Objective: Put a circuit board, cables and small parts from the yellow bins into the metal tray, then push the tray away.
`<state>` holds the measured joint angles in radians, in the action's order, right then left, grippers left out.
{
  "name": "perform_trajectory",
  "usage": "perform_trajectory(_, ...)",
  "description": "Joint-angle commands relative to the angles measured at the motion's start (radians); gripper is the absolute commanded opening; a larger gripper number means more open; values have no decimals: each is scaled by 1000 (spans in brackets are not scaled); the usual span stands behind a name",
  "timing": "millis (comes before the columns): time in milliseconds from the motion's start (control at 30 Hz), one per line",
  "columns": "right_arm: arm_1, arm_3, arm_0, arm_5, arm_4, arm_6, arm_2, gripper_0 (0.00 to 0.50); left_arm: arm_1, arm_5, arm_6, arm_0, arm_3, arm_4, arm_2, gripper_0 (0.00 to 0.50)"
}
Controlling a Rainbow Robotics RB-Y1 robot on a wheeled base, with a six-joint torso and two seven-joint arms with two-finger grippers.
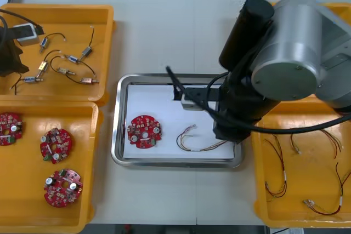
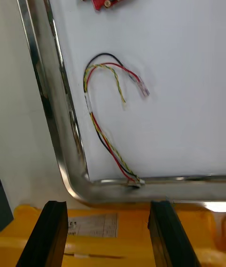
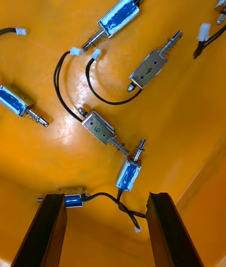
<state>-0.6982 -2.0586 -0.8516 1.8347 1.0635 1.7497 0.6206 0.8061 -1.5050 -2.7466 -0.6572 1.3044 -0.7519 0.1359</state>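
"Yellow plastic bins [image 1: 104,53], two at each side of the table in the front view. What lies between them?"

"A shiny metal tray [image 1: 116,119] with a white floor. In it is a round red circuit board [image 1: 144,131], and near it, toward the robot's right, a looped red and yellow cable [image 1: 192,138]. The right arm [image 1: 285,47] hangs over the tray's right side. The left arm [image 1: 6,53] is at the far left bin, where small metal parts [image 1: 71,58] lie with thin black cables [image 1: 90,69]."

"And the near bins?"

"Three more red boards [image 1: 56,145] on the left, loose red and yellow wires [image 1: 277,184] on the right."

"What does the right wrist view add?"

"The finger gap. The right gripper [image 2: 107,234] is spread wide with nothing between its black fingers [image 2: 47,234]. It hangs over the tray's right side. The cable lies inside the tray beyond the fingertips, apart from them, with one end against the rim at a corner. The board is farther off."

"And the left wrist view?"

"The parts up close, several wrapped in blue. The left gripper [image 3: 107,231] is also wide apart and holds nothing. One blue-wrapped part lies just beyond the gap, another sits just beside a fingertip, and a black cable crosses between the fingers."
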Motion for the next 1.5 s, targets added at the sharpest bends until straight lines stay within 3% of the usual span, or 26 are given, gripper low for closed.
perform_trajectory(33,-84,-31,-30,46,46,-47,-110,500,53,29,41,-47,-14,20,21,500)
perform_trajectory(333,-170,-28,43,80,104,-151,-263,500,53,89,41,-22,-13,54,-10,500)
perform_trajectory(600,-227,-28,194,85,73,-176,-433,500,50,180,41,41,-13,62,-36,500)
perform_trajectory(767,-256,-28,286,85,26,-193,-535,500,48,183,41,71,-13,54,-39,500)
perform_trajectory(1000,-259,-28,339,85,-73,-228,-624,500,50,144,41,102,-14,45,-38,500)
perform_trajectory(1300,-261,-26,350,85,-120,-369,-637,500,47,94,41,83,-22,62,-36,500)
perform_trajectory(1500,-261,37,348,85,-123,-355,-656,500,39,80,41,64,-28,68,-36,500)
